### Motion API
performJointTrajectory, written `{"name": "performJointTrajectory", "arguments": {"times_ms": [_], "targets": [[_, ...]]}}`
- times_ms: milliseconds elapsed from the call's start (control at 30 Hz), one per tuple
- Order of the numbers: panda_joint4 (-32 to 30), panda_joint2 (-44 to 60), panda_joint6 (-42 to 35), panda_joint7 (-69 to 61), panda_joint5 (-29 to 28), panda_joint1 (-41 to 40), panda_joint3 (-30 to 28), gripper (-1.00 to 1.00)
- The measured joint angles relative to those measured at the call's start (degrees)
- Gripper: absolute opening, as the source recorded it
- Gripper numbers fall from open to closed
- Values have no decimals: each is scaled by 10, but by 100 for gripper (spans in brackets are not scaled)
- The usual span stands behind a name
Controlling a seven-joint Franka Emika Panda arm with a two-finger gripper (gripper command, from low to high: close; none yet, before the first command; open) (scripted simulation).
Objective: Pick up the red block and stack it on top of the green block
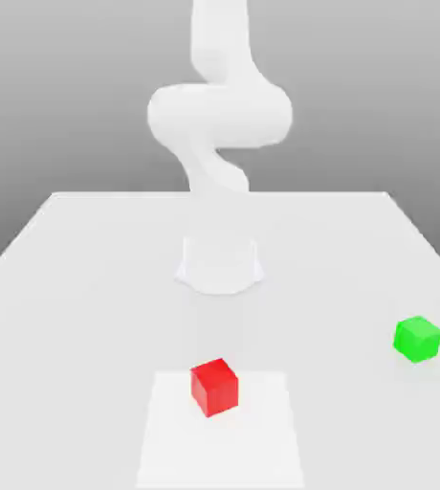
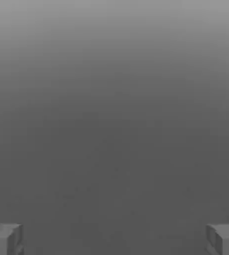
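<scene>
The white arm (image 1: 219, 124) rises from its round base (image 1: 219, 266) at the far middle of the pale table (image 1: 71, 287). Its upper part bends in a thick curve and is cut off by the top edge of the exterior view, so the hand itself I cannot follow there.

The red block (image 1: 214, 387) sits on the table near the front, a little toward the exterior view's left of the centre, in front of the base. It rests on a lighter square patch (image 1: 262, 440) of the surface, close to the patch's far edge — the near side of this patch is cut off by the lower border. The green block (image 1: 418, 339) stands well apart from it, toward the exterior view's right and slightly farther back, close to the table's side edge. Both cubes lie flat on the surface, and nothing touches them.

In the hand view the gripper (image 2: 114, 239) has its two fingers (image 2: 4, 239) standing far apart, at the two opposite sides of the picture — only their grey tips are visible, the rest is cut off. Between them there is just an even grey background, and nothing is held.
</scene>
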Motion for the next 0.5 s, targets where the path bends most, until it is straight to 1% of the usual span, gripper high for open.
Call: {"name": "performJointTrajectory", "arguments": {"times_ms": [233, 400, 500], "targets": [[-101, 140, 92, 199, -11, -76, 76, 0], [-174, 244, 160, 340, -14, -123, 117, 0], [-217, 305, 200, 422, -12, -139, 128, 0]]}}
